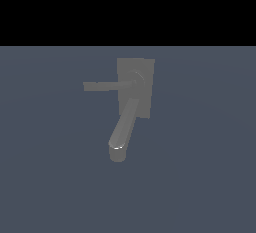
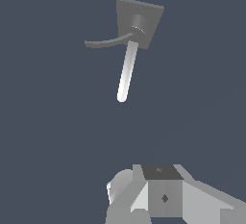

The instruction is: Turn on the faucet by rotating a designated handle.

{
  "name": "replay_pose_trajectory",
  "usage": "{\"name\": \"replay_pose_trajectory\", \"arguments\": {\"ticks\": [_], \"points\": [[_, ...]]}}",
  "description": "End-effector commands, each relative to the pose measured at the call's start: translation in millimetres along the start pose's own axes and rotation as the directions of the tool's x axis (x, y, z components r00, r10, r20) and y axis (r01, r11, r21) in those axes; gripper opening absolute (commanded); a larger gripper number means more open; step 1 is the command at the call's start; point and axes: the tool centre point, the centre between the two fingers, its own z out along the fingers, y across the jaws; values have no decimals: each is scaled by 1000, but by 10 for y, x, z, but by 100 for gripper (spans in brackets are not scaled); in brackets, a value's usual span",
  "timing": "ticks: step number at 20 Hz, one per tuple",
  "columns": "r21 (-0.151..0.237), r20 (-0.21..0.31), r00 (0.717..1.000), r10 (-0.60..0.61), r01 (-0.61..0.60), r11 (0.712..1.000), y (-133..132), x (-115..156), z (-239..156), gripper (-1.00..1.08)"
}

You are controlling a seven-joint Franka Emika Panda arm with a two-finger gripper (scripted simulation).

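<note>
The faucet (image 1: 136, 84) is matte grey, with a flat back plate (image 1: 145, 69) and a round hub (image 1: 134, 80). The handle (image 1: 102, 86) is a thin flat bar reaching from the hub toward the exterior view's left. The thick rounded spout (image 1: 122, 127) slants down from the hub. The wrist view shows the same faucet (image 2: 139, 21) from a distance, with the handle (image 2: 105, 42) and the spout (image 2: 127, 71). My gripper is not in the exterior view. In the wrist view only a grey and white hand body (image 2: 163, 196) shows, far from the faucet, and no fingertips show.
The faucet stands alone on a plain blue-grey surface (image 1: 200, 177). A black band fills the top of the exterior view.
</note>
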Motion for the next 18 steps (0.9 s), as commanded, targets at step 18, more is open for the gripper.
{"name": "replay_pose_trajectory", "arguments": {"ticks": [18], "points": [[-289, -191, 981, 27, -83, 954, 148, 112, -439, -100]]}}
